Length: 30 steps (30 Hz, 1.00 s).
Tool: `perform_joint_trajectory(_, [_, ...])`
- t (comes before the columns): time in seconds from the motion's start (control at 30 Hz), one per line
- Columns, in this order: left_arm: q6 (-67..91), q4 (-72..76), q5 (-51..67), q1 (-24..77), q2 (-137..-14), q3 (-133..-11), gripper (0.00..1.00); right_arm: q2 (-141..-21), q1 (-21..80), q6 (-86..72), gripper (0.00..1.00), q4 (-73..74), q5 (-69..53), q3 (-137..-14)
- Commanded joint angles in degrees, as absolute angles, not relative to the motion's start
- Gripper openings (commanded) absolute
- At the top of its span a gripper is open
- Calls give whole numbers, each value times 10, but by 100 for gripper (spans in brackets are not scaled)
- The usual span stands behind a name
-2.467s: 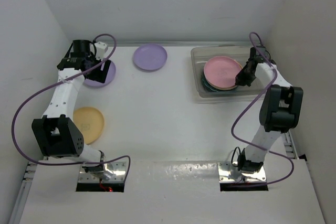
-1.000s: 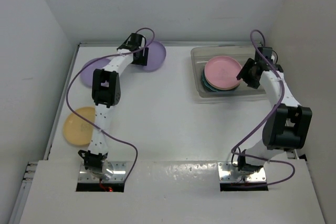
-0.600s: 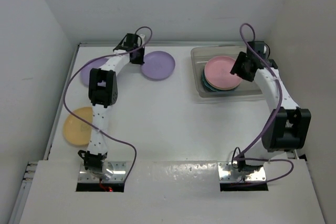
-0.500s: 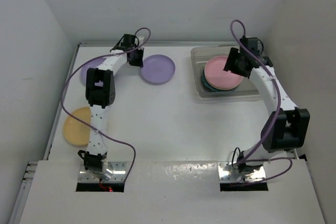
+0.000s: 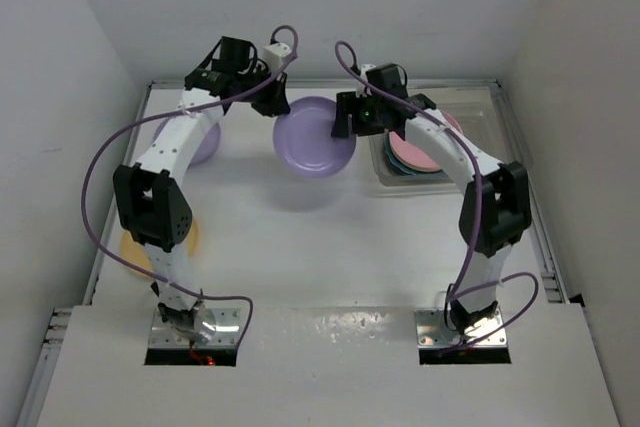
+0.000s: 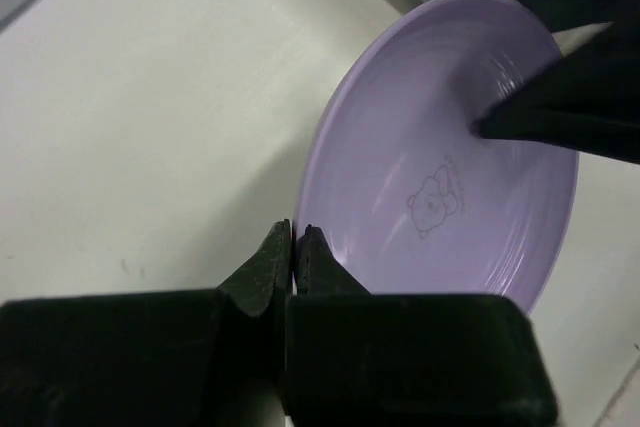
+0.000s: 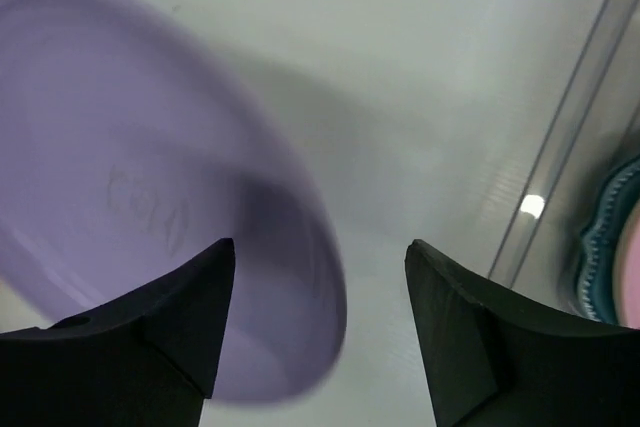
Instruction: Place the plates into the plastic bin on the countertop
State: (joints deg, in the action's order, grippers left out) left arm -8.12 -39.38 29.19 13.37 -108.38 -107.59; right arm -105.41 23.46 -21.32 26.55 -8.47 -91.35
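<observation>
My left gripper [image 5: 275,102] [image 6: 297,237] is shut on the left rim of a lavender plate [image 5: 315,137] [image 6: 450,197], holding it above the countertop [image 5: 320,247] with its shadow below. My right gripper [image 5: 343,117] [image 7: 320,243] is open at the plate's right edge, and the lavender rim [image 7: 300,277] lies between its fingers without being pinched. The clear plastic bin [image 5: 480,179] [image 7: 570,127] at the back right holds a pink plate [image 5: 420,152] stacked on a teal one [image 7: 610,237]. A second lavender plate [image 5: 203,142] lies at the back left.
A yellow-orange plate [image 5: 127,244] lies at the left, mostly hidden behind my left arm. White walls close in the back and both sides. Two metal mount plates [image 5: 195,332] sit at the front edge. Purple cables loop over both arms.
My left gripper shut on the lavender plate's rim and carried it up and to the right. My right arm swung left out of the bin to the plate's right edge, its jaws widening.
</observation>
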Motion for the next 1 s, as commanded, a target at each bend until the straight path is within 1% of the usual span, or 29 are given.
perform_joint_trajectory(0.0, [-92,-429,330,143,-1066,-1037,0,-1071,241,-236,67,252,-108,-936])
perform_joint_trajectory(0.1, [-92,-429,323,156,-1054,-1020,0,-1065,243,-249,53,238,-106,-913])
perform_joint_trajectory(0.13, [-92,-429,323,156,-1054,-1020,0,-1063,244,-259,40,216,-103,-885])
perform_joint_trajectory(0.2, [-87,-429,329,156,-1054,-1014,0,-1061,243,-276,24,199,-93,-862])
perform_joint_trajectory(0.23, [-87,-429,335,156,-1054,-1014,0,-1060,244,-280,10,198,-92,-856])
perform_joint_trajectory(0.3, [-87,-429,330,156,-1054,-1014,0,-1062,245,-291,2,193,-89,-849])
perform_joint_trajectory(0.33, [-87,-429,330,156,-1054,-1014,0,-1061,247,-291,0,186,-88,-840])
perform_joint_trajectory(0.47, [-82,-429,314,156,-1059,-1014,1,-1050,245,-301,0,183,-73,-835])
perform_joint_trajectory(0.5, [-82,-429,305,156,-1059,-1014,14,-1047,240,-308,0,187,-70,-837])
perform_joint_trajectory(0.53, [-87,-429,281,156,-1059,-1014,50,-1036,238,-320,0,192,-67,-838])
perform_joint_trajectory(0.57, [-92,-429,269,156,-1059,-1014,69,-1034,221,-329,0,198,-70,-845])
perform_joint_trajectory(0.6, [-92,-429,256,150,-1059,-1014,69,-1028,212,-336,0,201,-77,-847])
perform_joint_trajectory(0.63, [-100,-429,225,142,-1052,-1014,80,-1015,184,-345,0,210,-78,-856])
perform_joint_trajectory(0.67, [-105,-429,211,135,-1052,-1014,83,-1010,175,-347,0,223,-78,-863])
perform_joint_trajectory(0.73, [-105,-429,179,119,-1035,-1014,83,-993,139,-359,0,245,-68,-871])
perform_joint_trajectory(0.8, [-105,-429,128,92,-1022,-1009,84,-978,79,-362,0,276,-55,-867])
perform_joint_trajectory(0.87, [-117,-429,97,64,-1004,-991,84,-969,49,-368,0,293,-41,-859])
perform_joint_trajectory(0.9, [-117,-429,89,55,-997,-984,84,-969,6,-371,0,315,-37,-848])
perform_joint_trajectory(0.93, [-123,-429,81,47,-991,-977,84,-969,4,-371,0,322,-11,-845])
perform_joint_trajectory(0.97, [-123,-429,75,39,-977,-960,84,-974,-34,-371,0,333,-4,-842])
